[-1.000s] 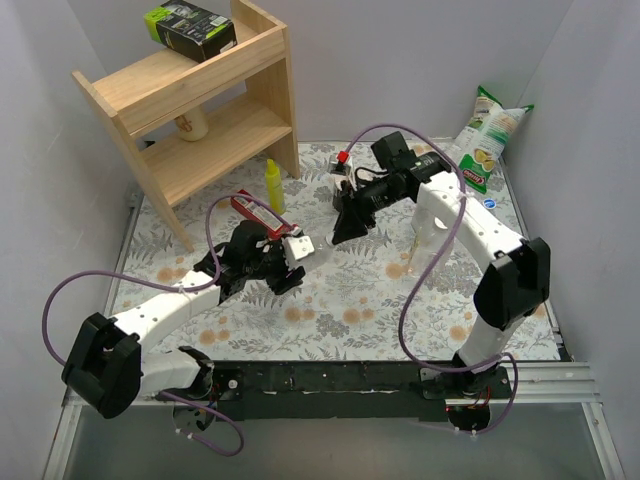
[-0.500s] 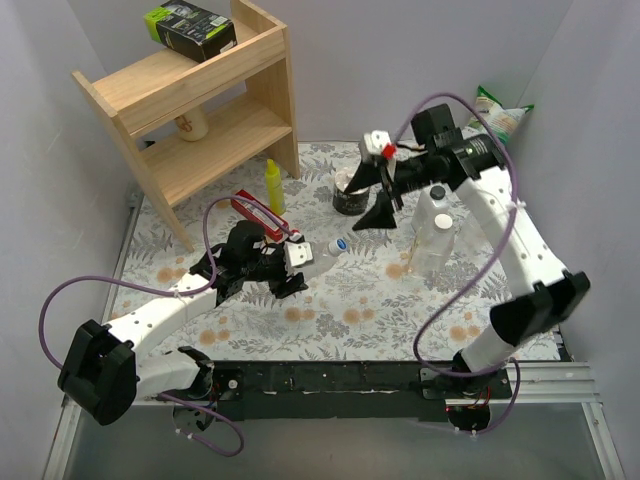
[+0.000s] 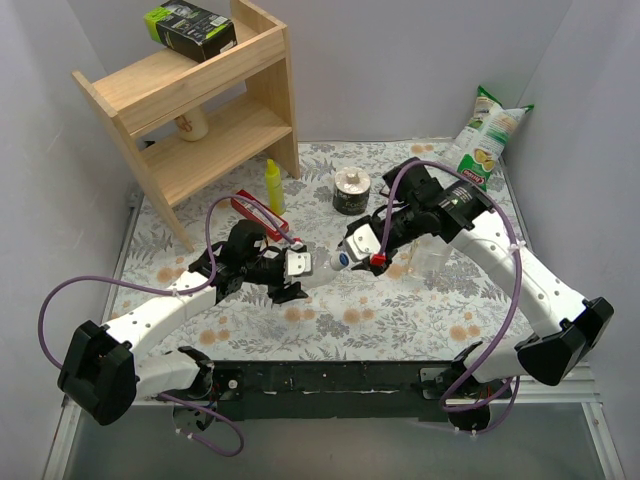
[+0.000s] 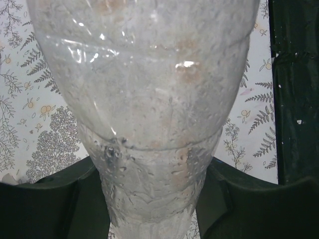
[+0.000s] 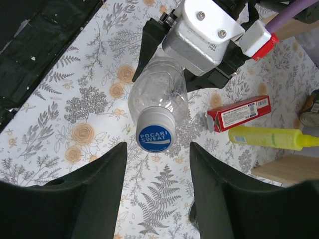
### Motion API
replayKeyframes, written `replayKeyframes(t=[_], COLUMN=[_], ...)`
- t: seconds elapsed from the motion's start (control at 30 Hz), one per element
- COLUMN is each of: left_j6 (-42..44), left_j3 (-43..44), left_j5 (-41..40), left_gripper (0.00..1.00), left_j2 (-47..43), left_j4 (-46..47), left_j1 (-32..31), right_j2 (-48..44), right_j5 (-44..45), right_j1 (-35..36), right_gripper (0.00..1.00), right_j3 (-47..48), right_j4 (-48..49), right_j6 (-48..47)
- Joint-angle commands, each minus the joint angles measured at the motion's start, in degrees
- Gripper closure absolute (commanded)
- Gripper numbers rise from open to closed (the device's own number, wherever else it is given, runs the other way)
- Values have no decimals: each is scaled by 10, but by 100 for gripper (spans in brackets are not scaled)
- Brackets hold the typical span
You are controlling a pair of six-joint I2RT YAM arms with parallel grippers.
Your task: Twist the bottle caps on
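Note:
My left gripper [image 3: 297,268] is shut on a clear bottle [image 3: 318,264] and holds it lying sideways over the table, neck pointing right. In the left wrist view the bottle [image 4: 149,99] fills the frame between my fingers [image 4: 152,199]. A white cap with a blue top [image 3: 340,259] sits on its neck. In the right wrist view the cap [image 5: 155,135] faces the camera, with the bottle [image 5: 158,97] behind it. My right gripper [image 3: 352,250] is open, its jaws either side of the cap without touching it [image 5: 158,147]. Another clear bottle [image 3: 432,258] stands partly hidden behind the right arm.
A wooden shelf [image 3: 200,100] stands at the back left with a green box [image 3: 190,28] on top. A yellow squeeze bottle [image 3: 272,185], a red box [image 3: 255,212] and a round tin [image 3: 351,190] lie behind the grippers. A snack bag [image 3: 487,135] leans at the back right.
My right arm swung from the back of the table down and left, bringing its open jaws up to the cap. The left arm kept holding the bottle nearly still.

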Motion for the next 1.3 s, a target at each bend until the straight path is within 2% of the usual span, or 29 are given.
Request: replayKeyframes(t=[0.0, 0.37, 0.47, 0.5, 0.53, 0.6, 0.67, 0.7, 0.77, 0.8, 0.83, 0.87, 0.93, 0.97, 1.0, 1.07, 1.1, 1.17, 1.23, 1.27], left_j6=[22, 21, 18, 16, 15, -6, -63, -77, -103, -118, -126, -131, -134, -134, -131, -126, -125, -117, -111, -104], left_j3=[12, 16, 18, 16, 16, 12, -3, -9, -20, -26, -27, -27, -19, -16, -14, -15, -17, -24, -29, -30], left_j5=[19, 23, 24, 23, 22, 2, -31, -69, -113, -161, -187, -208, -250, -259, -265, -276, -276, -260, -227, -183], left_gripper=[100, 100, 100, 100, 100, 100, 100, 100, 100, 100, 100, 100, 100, 100, 100, 100, 100, 100, 100, 100], left_j2=[-22, -13, -12, -13, -13, -16, -29, -35, -50, -51, -53, -53, -43, -39, -34, -30, -31, -36, -46, -46], left_j4=[-13, -9, -8, -5, -2, 13, 76, 100, 170, 182, 221, 231, 241, 240, 238, 230, 224, 205, 168, 154], left_j1=[0, 0, 0, 0, 0, 0, 0, 0, -1, -1, -6, -6, -7, -7, -7, -7, -7, -7, -6, -6], right_j2=[10, 13, 22, 25, 34, 45, 81, 102, 183, 212, 237, 231, 237, 235, 235, 253, 257, 275, 279, 274], right_j5=[10, 11, 17, 20, 22, 33, 43, 43, 18, 6, -12, -68, -146, -188, -199, -260, -272, -268, -244, -229], right_j1=[13, 46, 52, 52, 51, 52, 43, 39, 19, 11, -11, -24, -59, -63, -67, -85, -94, -130, -156, -162], right_gripper=[43, 56, 67, 80, 87, 99, 99, 99, 99, 99, 99, 99, 99, 99, 95, 73, 28, 15, 12, 12], right_j3=[26, 34, 45, 49, 52, 62, 76, 123, 176, 219, 202, 155, 64, 49, 44, 78, 109, 223, 285, 318], right_j4=[15, -3, -14, -19, -20, 3, 40, 38, -13, -35, -32, 14, 35, 40, 45, 49, 76, 77, 46, 22], right_j6=[-29, -48, -48, -46, -37, 51, 177, 307, 411, 533, 598, 662, 814, 815, 815, 799, 787, 726, 653, 536])
